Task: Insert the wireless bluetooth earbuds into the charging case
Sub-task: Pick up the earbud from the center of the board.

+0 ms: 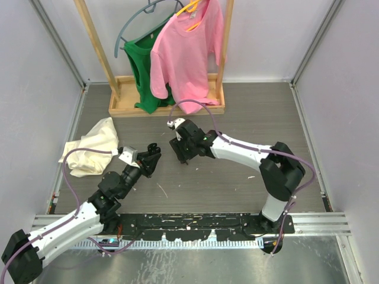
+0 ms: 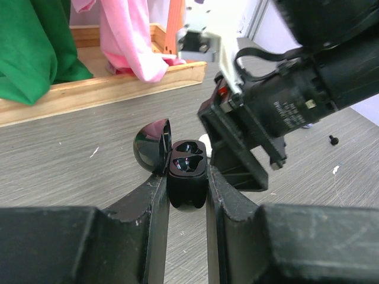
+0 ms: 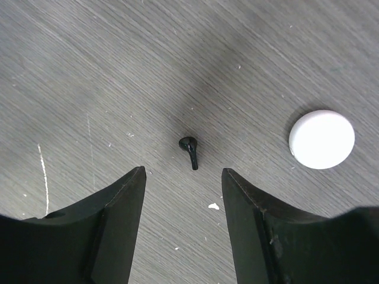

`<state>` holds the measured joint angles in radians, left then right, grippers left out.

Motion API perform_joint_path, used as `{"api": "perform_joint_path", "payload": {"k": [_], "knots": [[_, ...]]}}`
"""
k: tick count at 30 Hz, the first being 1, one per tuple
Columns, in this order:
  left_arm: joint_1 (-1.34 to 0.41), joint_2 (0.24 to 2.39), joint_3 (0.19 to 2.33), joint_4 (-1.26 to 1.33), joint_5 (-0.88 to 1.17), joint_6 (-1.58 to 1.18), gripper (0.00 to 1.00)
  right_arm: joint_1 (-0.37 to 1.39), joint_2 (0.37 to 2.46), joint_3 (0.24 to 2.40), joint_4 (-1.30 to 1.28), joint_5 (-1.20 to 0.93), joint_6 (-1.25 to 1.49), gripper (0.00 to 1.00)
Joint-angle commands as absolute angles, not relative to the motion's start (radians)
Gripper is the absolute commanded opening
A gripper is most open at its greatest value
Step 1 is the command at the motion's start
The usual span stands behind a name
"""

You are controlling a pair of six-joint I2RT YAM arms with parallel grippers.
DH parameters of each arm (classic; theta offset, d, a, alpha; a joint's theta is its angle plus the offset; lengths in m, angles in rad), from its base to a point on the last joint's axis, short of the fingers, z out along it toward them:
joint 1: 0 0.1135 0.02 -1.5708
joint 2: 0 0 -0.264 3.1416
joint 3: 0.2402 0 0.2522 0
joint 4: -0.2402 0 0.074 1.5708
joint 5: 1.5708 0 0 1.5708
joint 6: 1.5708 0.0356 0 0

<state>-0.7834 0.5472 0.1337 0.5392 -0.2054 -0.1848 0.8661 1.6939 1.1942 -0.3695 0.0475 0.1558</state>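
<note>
**Status.** I judge the task to be at an early stage. On the table (image 1: 249, 183) no earbud is seated yet, and one pick is being set up. Two steps are left for this earbud: grasp it, then carry it over and seat it in the case. I can confirm only one earbud in view.

**Left gripper** (image 2: 187, 198). Its fingers are clamped on the lower body of the charging case (image 2: 188, 177), one on each side. They hold it well above the table, upright, with the opening facing up. The lid is hinged back to the left. Both wells are visible in the left wrist view and both are empty.

**Right gripper** (image 3: 183, 177). It is just beside the left gripper and points down at the table. Its jaws stand partly apart and hold nothing. In the right wrist view bare table shows between each finger and the target, so nothing is being touched.

**White disc** (image 3: 321, 139). A round white object lies on the table to one side of the right gripper, outside its jaws. I cannot tell what it is.

**Black earbud** (image 3: 189, 151). It lies loose on the table, bulb end away from the fingers and stem towards them. It sits roughly centred on the gap, just ahead of the fingertips.
</note>
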Motion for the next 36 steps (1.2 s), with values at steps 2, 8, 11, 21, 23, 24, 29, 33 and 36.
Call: {"api": "perform_joint_path", "payload": {"k": [2, 8, 11, 21, 23, 24, 29, 33, 36], "knots": [[-0.783, 0.531, 0.135, 0.571, -0.227, -0.166, 0.0, 0.865, 1.785, 1.328, -0.475, 0.067, 0.192, 0.58], [-0.784, 0.528, 0.133, 0.571, -0.23, -0.165, 0.0, 0.877, 1.896, 1.431, -0.551, 0.09, 0.195, 0.53], [-0.783, 0.53, 0.134, 0.57, -0.231, -0.165, 0.0, 0.877, 1.934, 1.467, -0.578, 0.107, 0.198, 0.52], [-0.784, 0.536, 0.137, 0.569, -0.226, -0.166, 0.0, 0.887, 2.006, 1.531, -0.636, 0.104, 0.19, 0.46], [-0.784, 0.539, 0.138, 0.57, -0.224, -0.167, 0.0, 0.89, 2.016, 1.54, -0.646, 0.106, 0.19, 0.45], [-0.783, 0.54, 0.138, 0.569, -0.223, -0.167, 0.0, 0.89, 2.021, 1.545, -0.652, 0.108, 0.19, 0.45], [-0.783, 0.538, 0.138, 0.57, -0.22, -0.167, 0.0, 0.892, 2.043, 1.559, -0.668, 0.116, 0.195, 0.44], [-0.783, 0.536, 0.138, 0.569, -0.218, -0.167, 0.0, 0.894, 2.063, 1.57, -0.681, 0.12, 0.195, 0.43], [-0.784, 0.537, 0.138, 0.569, -0.217, -0.167, 0.0, 0.895, 2.076, 1.579, -0.692, 0.12, 0.195, 0.42]]}}
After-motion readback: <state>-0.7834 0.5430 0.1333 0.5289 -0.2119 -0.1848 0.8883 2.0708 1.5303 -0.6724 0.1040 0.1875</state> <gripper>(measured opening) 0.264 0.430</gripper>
